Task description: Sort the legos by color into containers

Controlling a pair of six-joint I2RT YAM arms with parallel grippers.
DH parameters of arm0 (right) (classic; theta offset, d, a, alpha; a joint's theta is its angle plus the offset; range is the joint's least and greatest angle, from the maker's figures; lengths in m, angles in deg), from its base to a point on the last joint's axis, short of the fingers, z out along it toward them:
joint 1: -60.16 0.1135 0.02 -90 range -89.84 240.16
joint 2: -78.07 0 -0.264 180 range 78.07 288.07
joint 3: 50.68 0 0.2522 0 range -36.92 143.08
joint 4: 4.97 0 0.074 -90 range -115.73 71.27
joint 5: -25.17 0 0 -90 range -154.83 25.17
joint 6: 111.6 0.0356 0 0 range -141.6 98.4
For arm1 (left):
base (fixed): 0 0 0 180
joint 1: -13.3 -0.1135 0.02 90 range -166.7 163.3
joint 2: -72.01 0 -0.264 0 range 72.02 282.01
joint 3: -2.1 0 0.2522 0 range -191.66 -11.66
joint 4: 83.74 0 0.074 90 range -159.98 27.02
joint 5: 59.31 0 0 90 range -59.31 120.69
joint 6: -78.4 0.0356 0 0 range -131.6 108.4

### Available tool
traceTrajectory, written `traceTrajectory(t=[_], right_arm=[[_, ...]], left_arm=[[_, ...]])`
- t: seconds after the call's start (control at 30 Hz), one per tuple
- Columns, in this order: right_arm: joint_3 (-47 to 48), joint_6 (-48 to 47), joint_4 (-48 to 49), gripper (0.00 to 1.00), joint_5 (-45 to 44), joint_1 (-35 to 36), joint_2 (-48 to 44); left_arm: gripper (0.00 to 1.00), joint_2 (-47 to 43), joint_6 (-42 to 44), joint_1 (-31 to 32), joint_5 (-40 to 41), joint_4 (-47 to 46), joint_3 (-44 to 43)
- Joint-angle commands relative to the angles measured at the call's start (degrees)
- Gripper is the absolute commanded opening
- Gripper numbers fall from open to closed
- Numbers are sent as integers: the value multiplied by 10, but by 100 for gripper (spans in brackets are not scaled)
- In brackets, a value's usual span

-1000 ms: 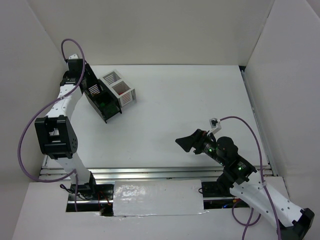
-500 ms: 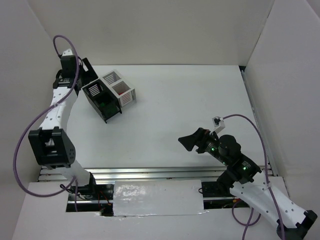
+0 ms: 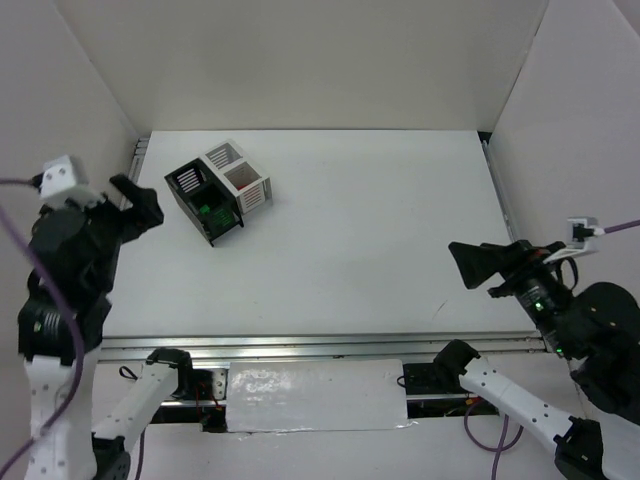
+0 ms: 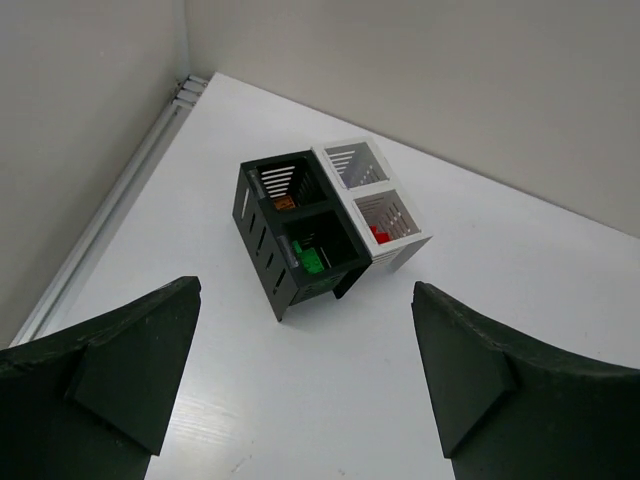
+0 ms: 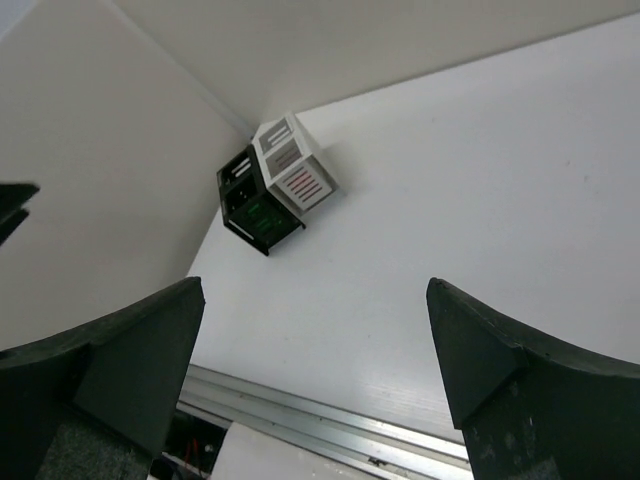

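I've got the left jaws spread wide, nothing between them, hovering above the desk (image 3: 380,230) short of the containers (image 4: 325,225); right jaws spread wide as well, bare, over the desk's right side and well apart from the bins; containers sit toward the far left corner, black half joined to white half; green legos (image 4: 312,258) in the near black compartment; orange lego (image 4: 284,204) in the far black; red lego (image 4: 379,234) in the near white; far white, I can't tell.
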Motion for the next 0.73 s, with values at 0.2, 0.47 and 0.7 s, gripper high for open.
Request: traceTrajectory(t=[0.2,0.47,0.7], right_arm=[[188,-81,-176,100,-58,4,2],[87,-102,-104,100,3,3,-87],[81,-90,-100,100,0,3,-67]], left_arm=[[99,-213,24,-1,-26,124,51],[99,-289,-1,9,-83,159,120],[100,-303,7,9,-84,134,133]])
